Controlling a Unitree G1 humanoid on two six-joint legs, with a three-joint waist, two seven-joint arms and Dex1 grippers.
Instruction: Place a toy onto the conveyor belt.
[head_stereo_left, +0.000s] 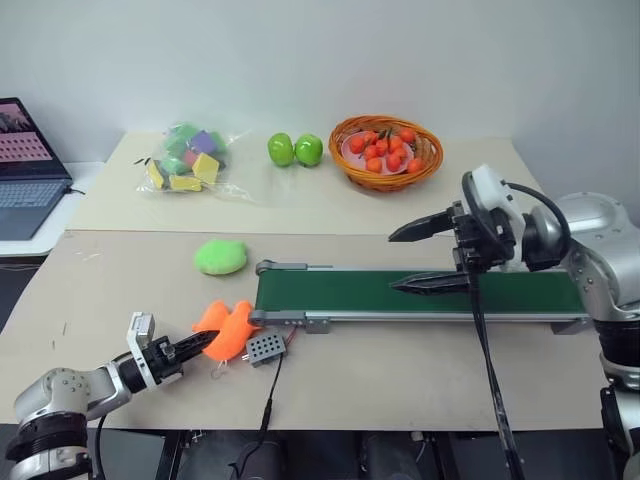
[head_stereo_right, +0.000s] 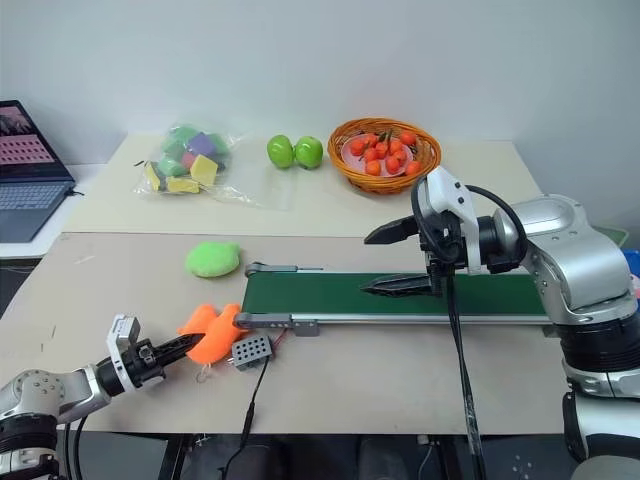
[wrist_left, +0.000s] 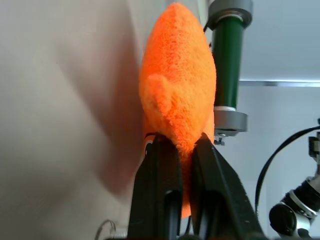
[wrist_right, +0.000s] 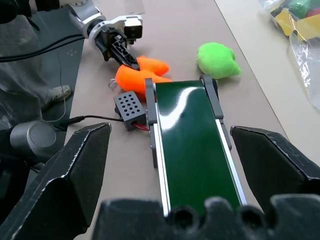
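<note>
The orange plush fish toy (head_stereo_left: 228, 330) lies on the table at the left end of the conveyor belt (head_stereo_left: 420, 293), beside its small grey box (head_stereo_left: 264, 348). My left gripper (head_stereo_left: 197, 343) reaches in from the lower left and is shut on the toy's near end; in the left wrist view both black fingers (wrist_left: 162, 175) pinch the orange plush (wrist_left: 178, 95). My right gripper (head_stereo_left: 415, 259) hangs open above the middle of the dark green belt, with nothing between its fingers. The right wrist view looks down the belt (wrist_right: 192, 145) at the toy (wrist_right: 140, 76) and my left gripper (wrist_right: 127, 61).
A lime-green plush blob (head_stereo_left: 220, 257) lies behind the toy. At the back stand a bag of coloured blocks (head_stereo_left: 186, 160), two green round objects (head_stereo_left: 294, 150) and a wicker basket (head_stereo_left: 386, 150) of small orange fruit. A laptop (head_stereo_left: 25, 170) sits far left. A cable (head_stereo_left: 272, 395) runs from the grey box over the front edge.
</note>
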